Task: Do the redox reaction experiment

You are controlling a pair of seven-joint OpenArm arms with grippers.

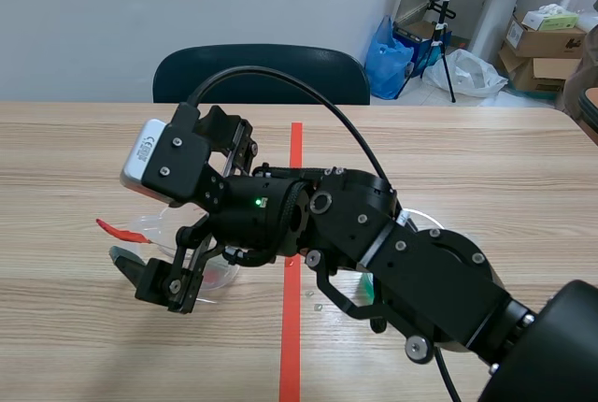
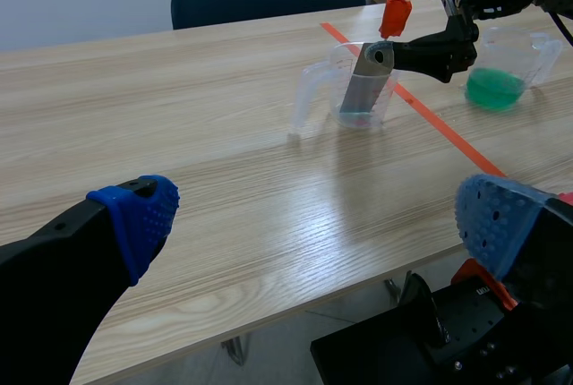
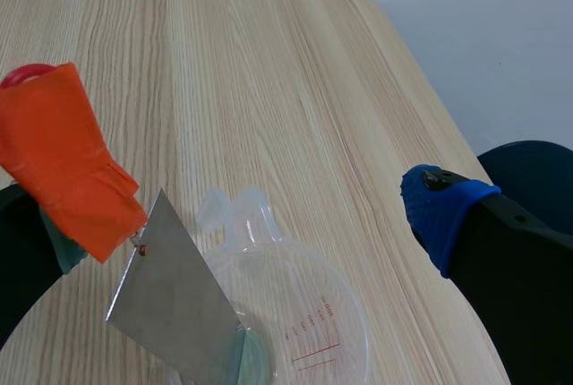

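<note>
A clear measuring beaker [image 2: 363, 89] stands left of the red tape line, with a thin pool of bluish-green liquid at its bottom. A grey metal sheet [image 3: 175, 291] leans in it, lower end in the liquid. An orange tag [image 3: 67, 170] sits at the sheet's top corner, beside one finger. My right gripper [image 3: 246, 215] hangs over this beaker [image 3: 295, 313], open, one finger on each side of the sheet. A second beaker with green liquid [image 2: 495, 88] stands right of the line. My left gripper [image 2: 318, 219] is open and holds nothing, near the table's front edge, well short of both beakers.
The right arm [image 1: 374, 243] reaches across the red line and hides most of the green beaker [image 1: 425, 220] in the scene view. A dark chair [image 1: 262, 70] stands behind the far table edge. Boxes and bags lie on the floor at the back right.
</note>
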